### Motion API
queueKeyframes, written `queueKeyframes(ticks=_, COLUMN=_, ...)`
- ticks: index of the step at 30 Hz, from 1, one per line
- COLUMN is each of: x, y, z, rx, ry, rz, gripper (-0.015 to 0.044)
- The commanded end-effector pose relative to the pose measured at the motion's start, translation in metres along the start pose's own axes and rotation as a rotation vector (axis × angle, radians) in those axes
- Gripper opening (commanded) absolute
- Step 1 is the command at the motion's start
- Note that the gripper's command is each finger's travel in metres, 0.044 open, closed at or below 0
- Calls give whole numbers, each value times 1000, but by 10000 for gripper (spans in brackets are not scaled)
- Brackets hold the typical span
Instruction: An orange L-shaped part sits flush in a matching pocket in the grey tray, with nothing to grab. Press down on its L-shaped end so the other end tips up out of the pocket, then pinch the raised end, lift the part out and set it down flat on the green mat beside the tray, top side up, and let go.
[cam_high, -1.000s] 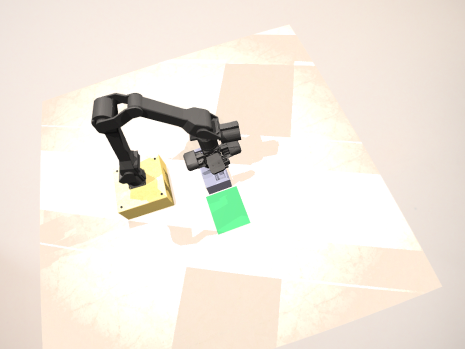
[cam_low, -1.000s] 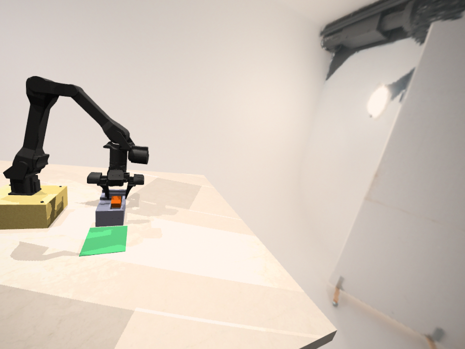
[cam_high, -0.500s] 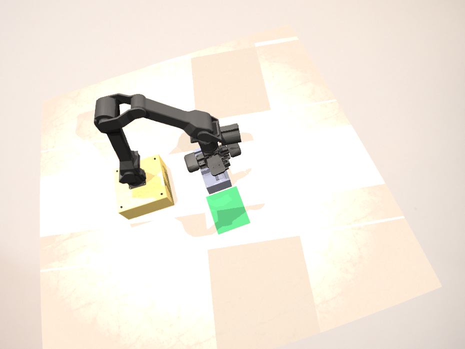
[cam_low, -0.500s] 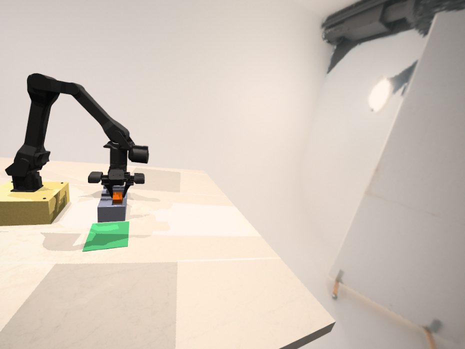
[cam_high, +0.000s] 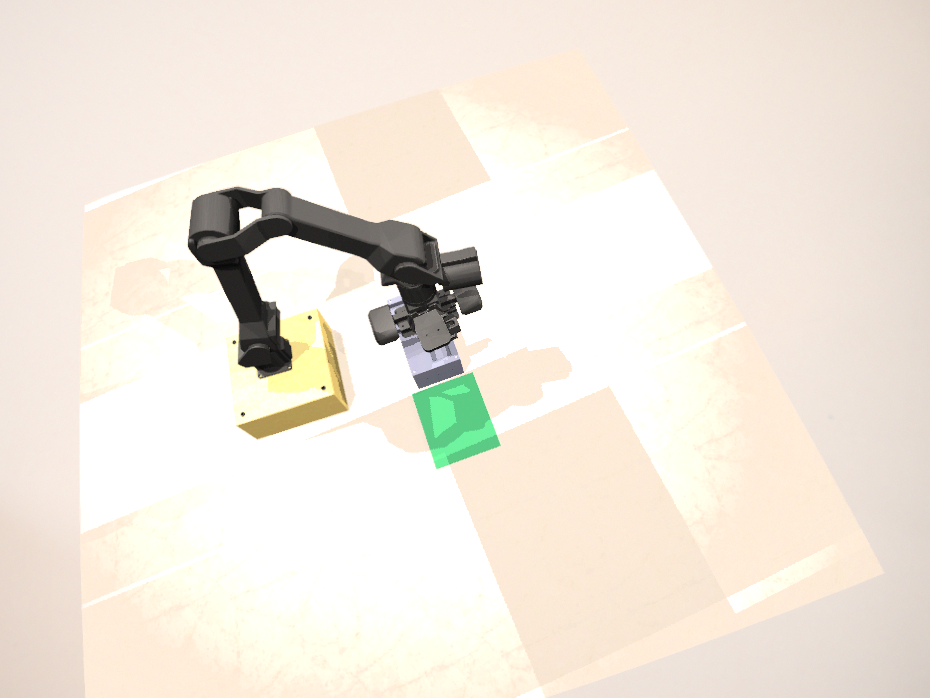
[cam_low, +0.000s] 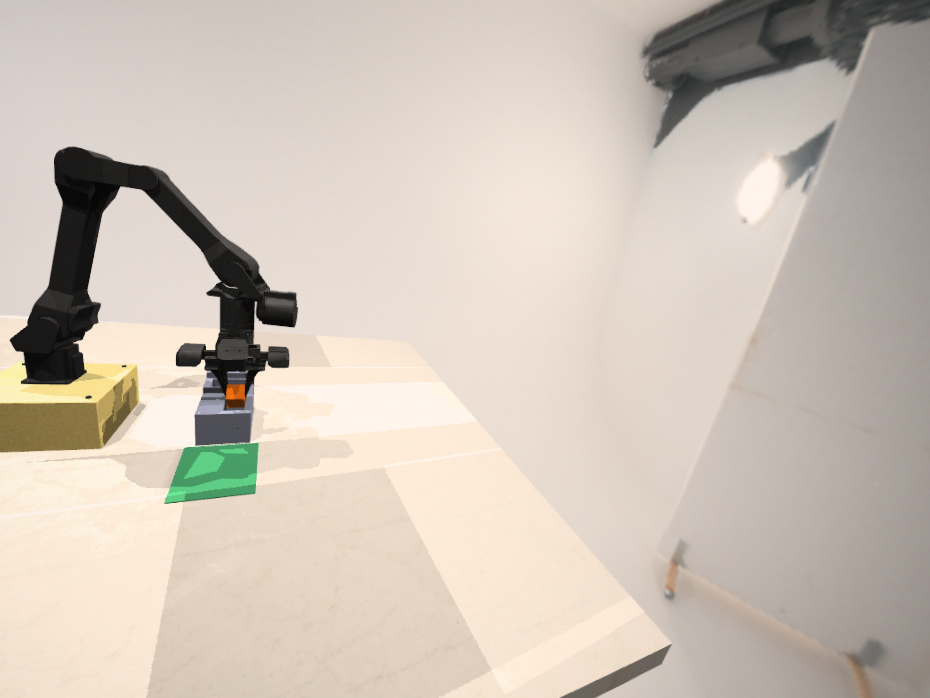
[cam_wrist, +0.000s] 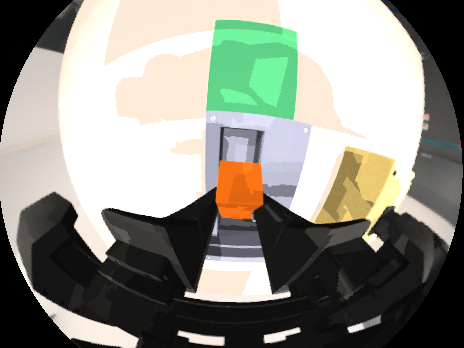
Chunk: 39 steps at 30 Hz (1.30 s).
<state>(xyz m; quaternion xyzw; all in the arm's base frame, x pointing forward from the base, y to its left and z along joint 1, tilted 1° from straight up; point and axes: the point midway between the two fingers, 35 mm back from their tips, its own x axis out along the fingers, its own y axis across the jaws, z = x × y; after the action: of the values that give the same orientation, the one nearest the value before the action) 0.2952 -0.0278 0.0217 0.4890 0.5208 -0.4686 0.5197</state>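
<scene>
Orange L-shaped part pinched between claw fingertips, raised end up out of pocket in grey tray. Lower end of part hidden behind fingers; cannot tell whether it touches pocket floor. Top view: part fully masked by wrist and claw; only tray front edge visible. Exterior view: part small, tilt hard to read, claw directly over tray. Green mat on worktop just beside tray, shadow patches across it. Yellow base block partly cut by lens edge.
</scene>
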Motion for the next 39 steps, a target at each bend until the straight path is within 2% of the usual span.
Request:
queueKeyframes(ticks=1, x=-1, y=0, z=0, rx=0, ry=0, rz=1, gripper=0)
queueKeyframes(ticks=39, x=-58, y=0, z=1, rx=4, ry=-6, rz=-2, gripper=0)
